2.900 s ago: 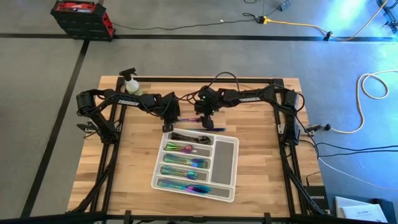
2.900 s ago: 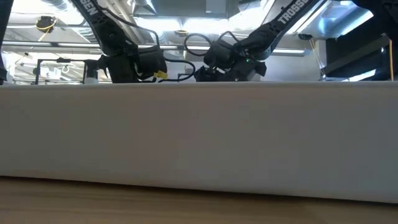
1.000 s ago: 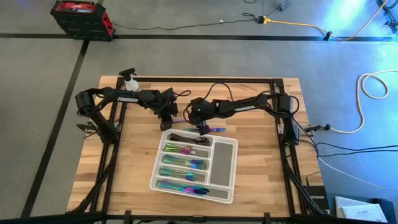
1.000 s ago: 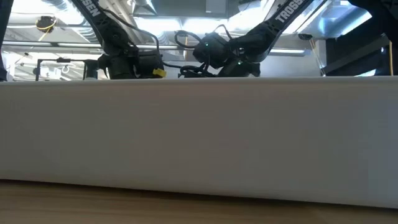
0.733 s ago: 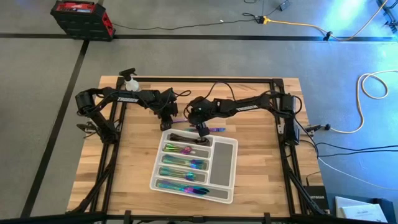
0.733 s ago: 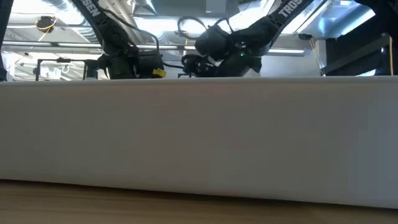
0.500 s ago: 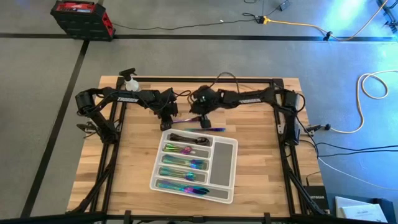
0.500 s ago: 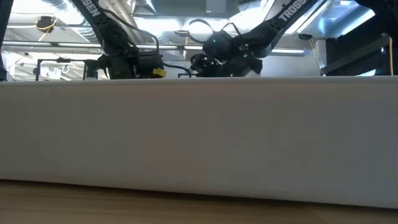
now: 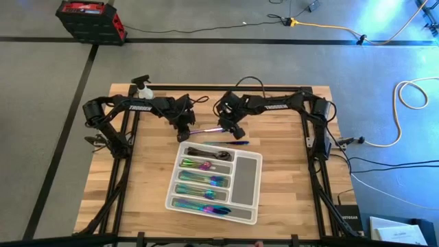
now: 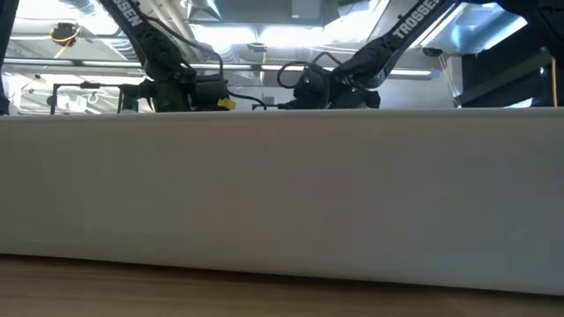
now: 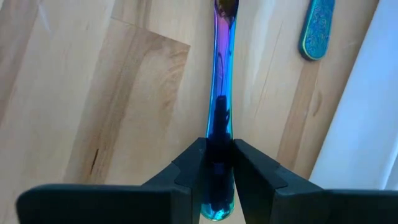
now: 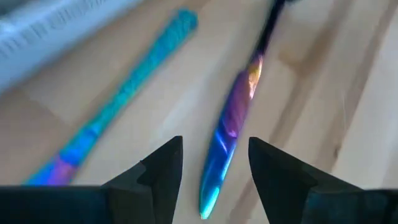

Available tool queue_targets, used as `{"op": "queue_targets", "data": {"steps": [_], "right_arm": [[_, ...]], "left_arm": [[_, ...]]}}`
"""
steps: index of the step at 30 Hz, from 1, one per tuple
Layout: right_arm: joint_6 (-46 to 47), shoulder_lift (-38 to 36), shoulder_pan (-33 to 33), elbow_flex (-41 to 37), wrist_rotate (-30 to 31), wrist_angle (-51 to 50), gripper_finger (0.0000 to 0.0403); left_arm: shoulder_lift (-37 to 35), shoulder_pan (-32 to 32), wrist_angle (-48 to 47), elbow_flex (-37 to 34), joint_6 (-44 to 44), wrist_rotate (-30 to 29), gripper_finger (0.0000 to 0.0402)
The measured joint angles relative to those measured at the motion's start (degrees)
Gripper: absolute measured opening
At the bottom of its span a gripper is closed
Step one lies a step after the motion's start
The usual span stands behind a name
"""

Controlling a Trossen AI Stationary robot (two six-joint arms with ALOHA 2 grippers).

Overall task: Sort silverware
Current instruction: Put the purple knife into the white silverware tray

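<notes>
My left gripper (image 9: 185, 129) (image 11: 219, 149) is shut on a slim iridescent piece of silverware (image 9: 204, 130) (image 11: 222, 74) beyond the tray's far edge. Its free blade-like end (image 12: 233, 118) points toward the table's right. My right gripper (image 9: 231, 128) (image 12: 214, 162) is open there, one finger on each side of that end, and I see no touch. A second iridescent piece (image 9: 226, 143) (image 12: 124, 93) lies flat on the wood beside the tray. The white tray (image 9: 248, 175) holds several sorted pieces (image 9: 202, 180). My left gripper pinches the piece's handle near its butt end (image 11: 219, 186) between its two fingers (image 11: 193, 168). They come steeply from above, and the piece runs straight out ahead of them. Whether its far end rests on the wood, I cannot tell.
A yellow-green spray bottle (image 9: 144, 89) stands at the table's far left corner. In the low view the tray's white wall (image 10: 282, 194) blocks nearly everything, with both arms showing above it. Bare wood lies to the tray's right and left.
My right gripper has moved from over the tray's far edge toward the table's far edge and slightly right, turning as it went. It now stands at the free end of the piece that my left gripper holds. That piece has risen slightly and turned a little.
</notes>
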Motion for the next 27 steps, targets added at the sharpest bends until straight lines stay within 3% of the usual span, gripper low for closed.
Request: {"op": "queue_targets", "data": {"steps": [7, 15, 27], "right_arm": [[-0.2, 1.8, -0.2, 0.1, 3.9, 3.3, 0.0166], [3.0, 2.8, -0.1, 0.1, -1.0, 4.7, 0.0166], [2.7, 3.3, -0.1, 0.0, -1.2, 4.5, 0.0166]], "left_arm": [[0.0, 0.0, 0.0, 0.0, -0.5, 0.6, 0.0061], [0.0, 0.0, 0.1, 0.0, -1.4, 0.7, 0.0061], [0.0, 0.0, 0.2, 0.0, -2.2, 0.9, 0.0061]]}}
